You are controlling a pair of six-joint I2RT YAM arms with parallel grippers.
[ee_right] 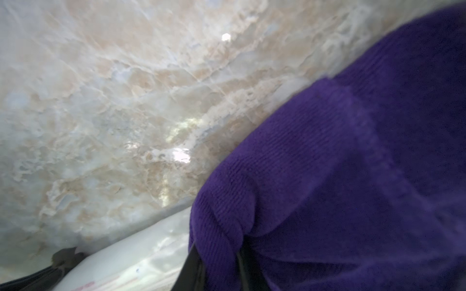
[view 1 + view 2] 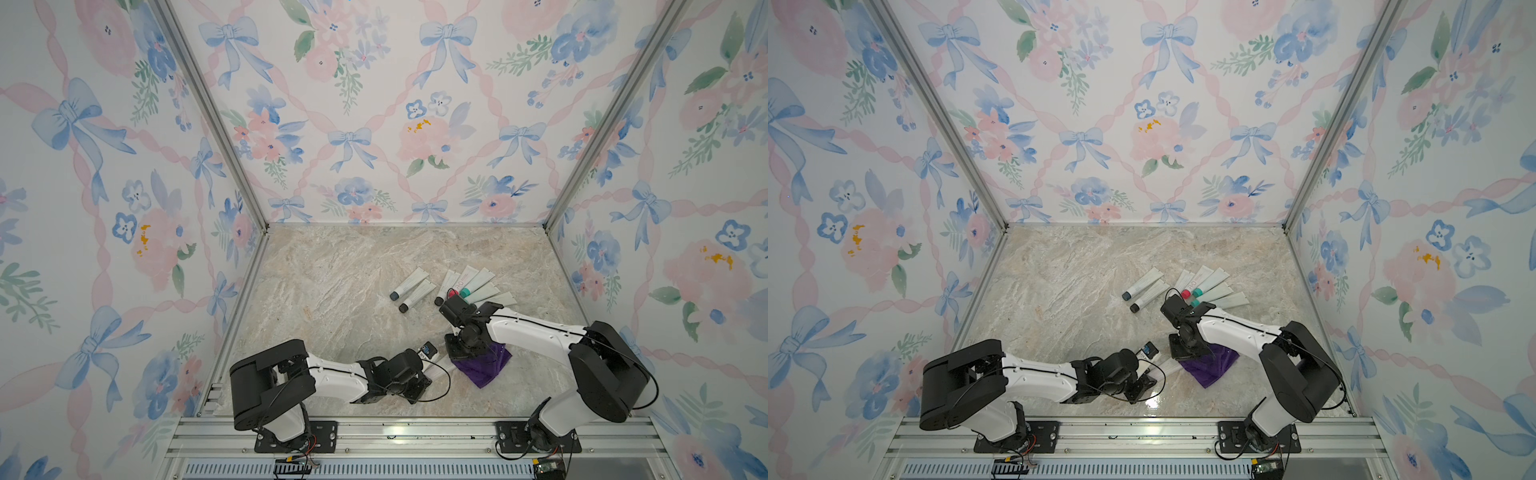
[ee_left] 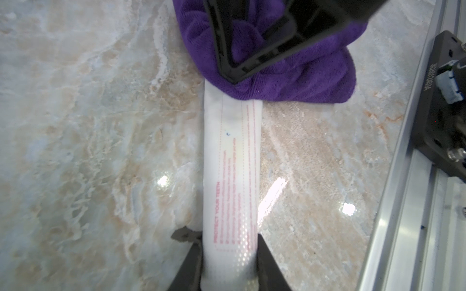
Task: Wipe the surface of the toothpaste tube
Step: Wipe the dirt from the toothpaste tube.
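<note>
Seemingly light, soft and slick, the toothpaste tube (image 3: 230, 163) is pinched at one end by the left hand (image 3: 228, 241); the right hand (image 1: 216, 254) clenches the cloth (image 1: 353, 163).

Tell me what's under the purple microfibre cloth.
One end of the white toothpaste tube with pink print lies under the purple cloth; that covered end is hidden.

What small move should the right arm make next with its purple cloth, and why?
Probably slide the purple cloth along the toothpaste tube toward the left gripper: the right gripper holds the cloth on the tube's far end, the left clamps the other, and the printed stretch between lies uncovered.
</note>
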